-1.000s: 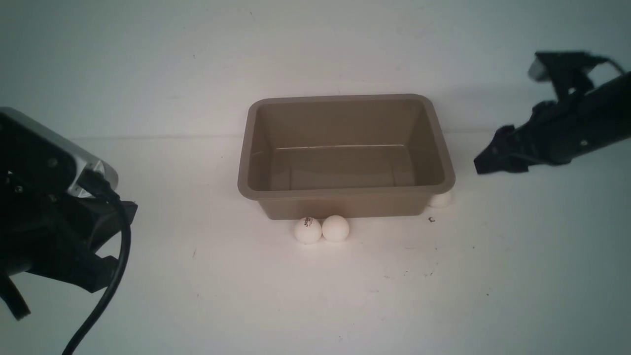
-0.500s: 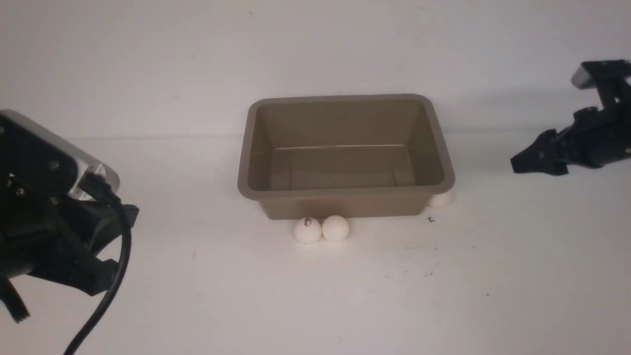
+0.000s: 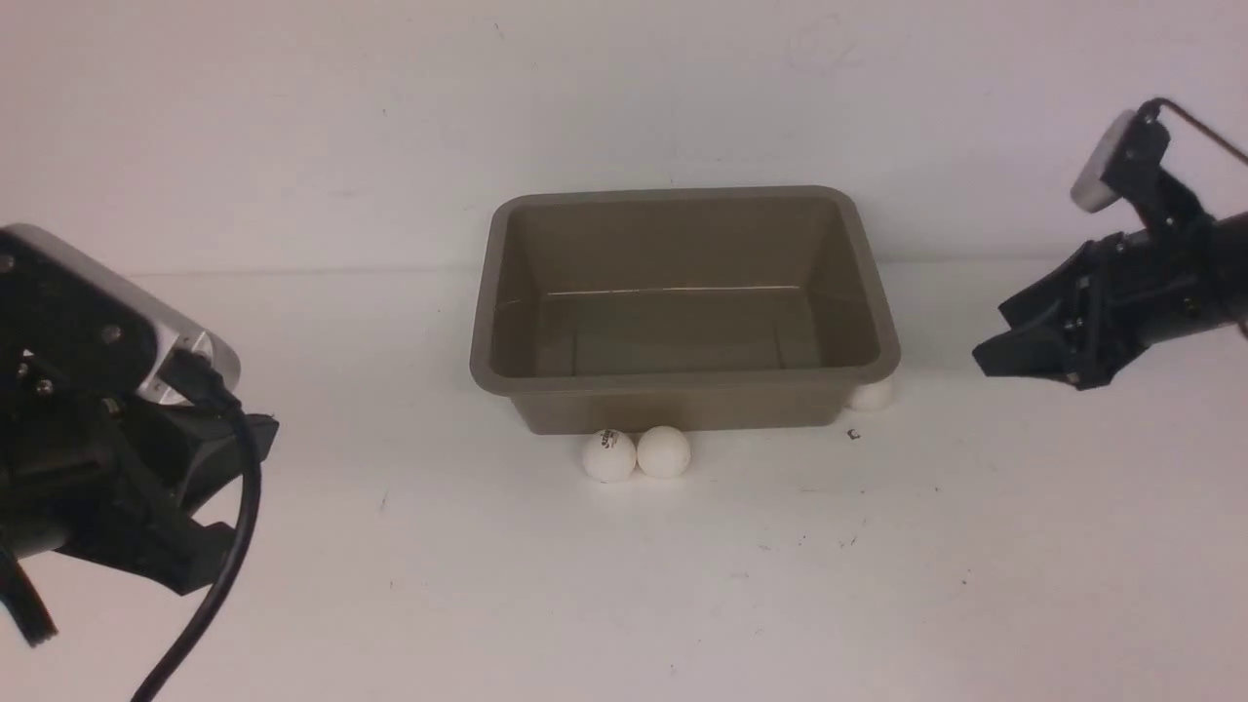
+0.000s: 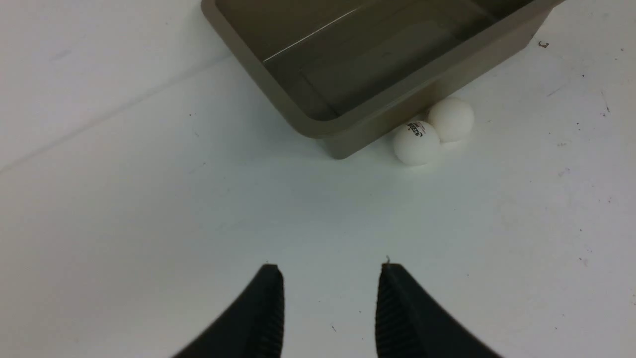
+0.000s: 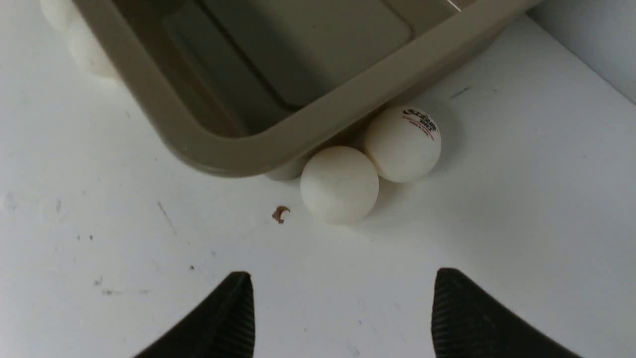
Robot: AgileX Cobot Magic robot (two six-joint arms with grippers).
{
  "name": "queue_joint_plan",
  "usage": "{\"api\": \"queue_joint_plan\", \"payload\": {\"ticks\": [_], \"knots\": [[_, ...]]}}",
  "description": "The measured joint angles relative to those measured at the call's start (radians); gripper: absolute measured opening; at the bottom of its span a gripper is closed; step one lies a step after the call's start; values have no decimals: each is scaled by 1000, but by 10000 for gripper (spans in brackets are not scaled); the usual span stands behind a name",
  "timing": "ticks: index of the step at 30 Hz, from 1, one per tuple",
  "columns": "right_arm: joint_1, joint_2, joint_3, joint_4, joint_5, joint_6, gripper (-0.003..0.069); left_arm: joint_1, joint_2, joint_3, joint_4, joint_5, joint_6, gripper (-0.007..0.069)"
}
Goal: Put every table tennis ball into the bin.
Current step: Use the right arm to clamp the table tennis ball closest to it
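The right claw [image 3: 990, 341], jaws wide and empty, had swung back in from the frame's right edge toward the ball [image 3: 871, 394] at the lower-right corner of the bin [image 3: 682, 382]. The left claw [image 4: 330, 271] hung parted and empty. The bin held nothing yet.

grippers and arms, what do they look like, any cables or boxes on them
The left gripper and right gripper are black, with curved tapering fingers and ribbed inner pads. A silver-grey camera box sits on the left wrist with a thick black cable; the right wrist has a similar box.
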State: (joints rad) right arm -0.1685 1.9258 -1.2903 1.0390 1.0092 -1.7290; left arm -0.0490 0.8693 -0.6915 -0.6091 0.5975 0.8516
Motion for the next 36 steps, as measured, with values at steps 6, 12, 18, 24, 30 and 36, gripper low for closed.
{"api": "queue_joint_plan", "payload": {"ticks": [6,12,18,24,30,36], "knots": [[0,64,0,131,-29,-19,439,0,0,0,0,0,0,240],[0,108,0,173,-63,-90,450,0,0,0,0,0,0,240],[8,148,-1,241,-63,-135,451,0,0,0,-1,0,0,240],[63,156,-1,244,-100,-172,451,0,0,0,-1,0,0,240],[127,158,-3,233,-192,-176,479,0,0,0,-1,0,0,240],[146,184,-7,231,-226,-181,501,0,0,0,-1,0,0,240]]}}
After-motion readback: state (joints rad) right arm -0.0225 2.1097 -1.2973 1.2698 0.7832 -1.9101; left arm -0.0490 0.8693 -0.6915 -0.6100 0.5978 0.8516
